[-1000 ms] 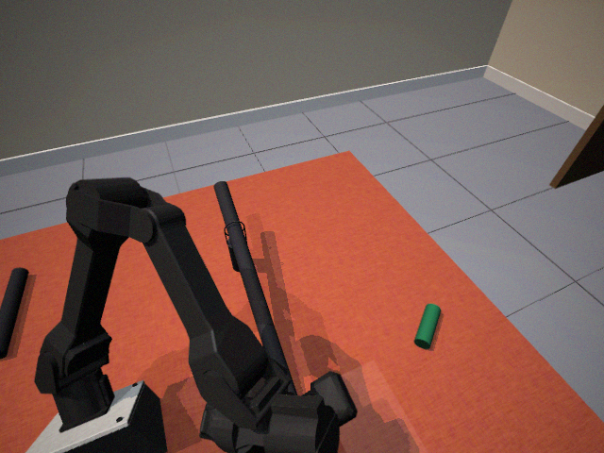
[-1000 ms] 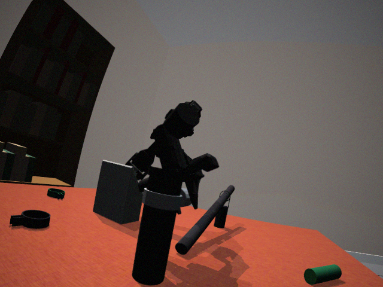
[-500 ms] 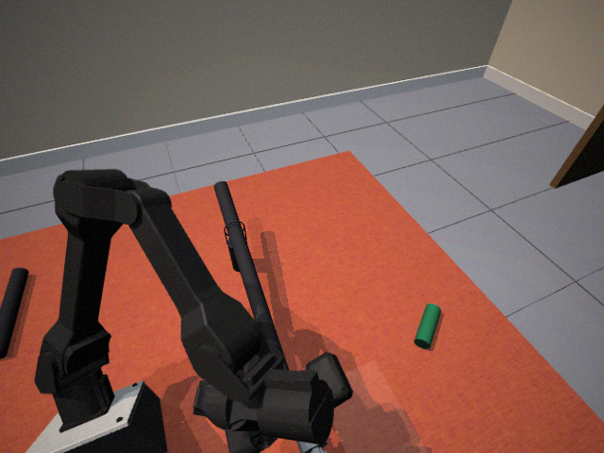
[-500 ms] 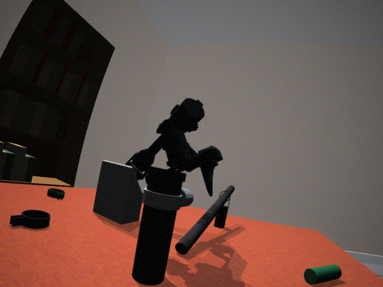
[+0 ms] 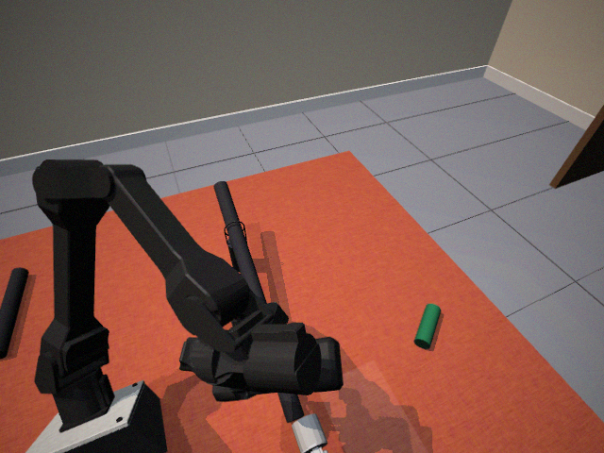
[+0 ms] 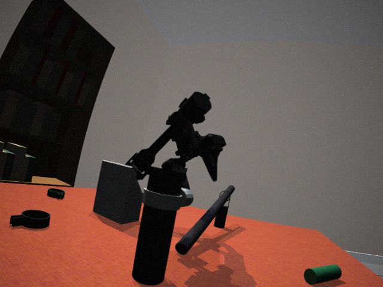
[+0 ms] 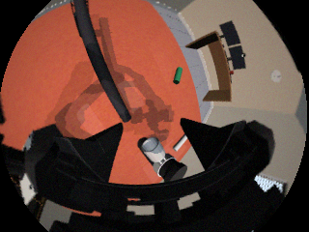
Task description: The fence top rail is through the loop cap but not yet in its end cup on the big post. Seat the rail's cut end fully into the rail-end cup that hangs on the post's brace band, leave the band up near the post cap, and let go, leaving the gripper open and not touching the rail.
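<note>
The hand (image 6: 200, 182) (image 7: 153, 123) is released and empty, the rail (image 6: 205, 219) (image 7: 100, 72) slanting right of centre in the exterior view, its near end outside the cup (image 5: 309, 431) (image 6: 187, 197) (image 7: 153, 146), so seating likely calls for gripping and lifting it.

Exterior view, on the desk (image 5: 351, 194) (image 6: 77, 247) (image 7: 39, 72): big post (image 6: 156, 244) upright in front, brace band (image 6: 162, 205) around its upper part, cup (image 5: 309, 432) (image 6: 187, 197) (image 7: 152, 145) at the band's right; to the right of the post, rail (image 5: 239, 243) (image 6: 205, 217) (image 7: 97, 63), near end outside and lower than the cup, far part through the loop cap (image 6: 220, 194) at the small post (image 6: 221, 217) behind. Outlying items: short cylinder (image 5: 427, 326) (image 6: 322, 274) (image 7: 178, 75) at front right, two clamps (image 6: 36, 223) at left, one behind the other, arm base (image 5: 151, 424) (image 6: 114, 194) behind the big post to its left, bookcase (image 6: 102, 58) at back left.
</note>
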Robot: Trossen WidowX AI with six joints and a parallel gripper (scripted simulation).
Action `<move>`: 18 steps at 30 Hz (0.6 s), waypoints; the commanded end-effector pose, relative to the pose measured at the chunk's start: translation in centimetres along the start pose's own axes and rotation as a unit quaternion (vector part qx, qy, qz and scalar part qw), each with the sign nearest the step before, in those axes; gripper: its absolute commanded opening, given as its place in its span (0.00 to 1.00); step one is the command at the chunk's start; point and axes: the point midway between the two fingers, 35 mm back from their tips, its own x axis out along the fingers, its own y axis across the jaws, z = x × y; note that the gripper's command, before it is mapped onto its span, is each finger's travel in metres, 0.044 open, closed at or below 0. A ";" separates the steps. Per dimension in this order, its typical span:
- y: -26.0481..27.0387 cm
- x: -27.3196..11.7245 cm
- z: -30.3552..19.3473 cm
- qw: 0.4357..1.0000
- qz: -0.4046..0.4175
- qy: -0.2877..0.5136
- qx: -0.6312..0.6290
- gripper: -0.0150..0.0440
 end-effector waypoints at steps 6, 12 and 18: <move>0.8 -5.7 8.0 0.900 0.001 -0.006 0.436 1.00; 1.6 -7.1 10.0 0.838 0.003 -0.007 0.546 1.00; 1.6 -7.1 10.0 0.838 0.003 -0.007 0.546 1.00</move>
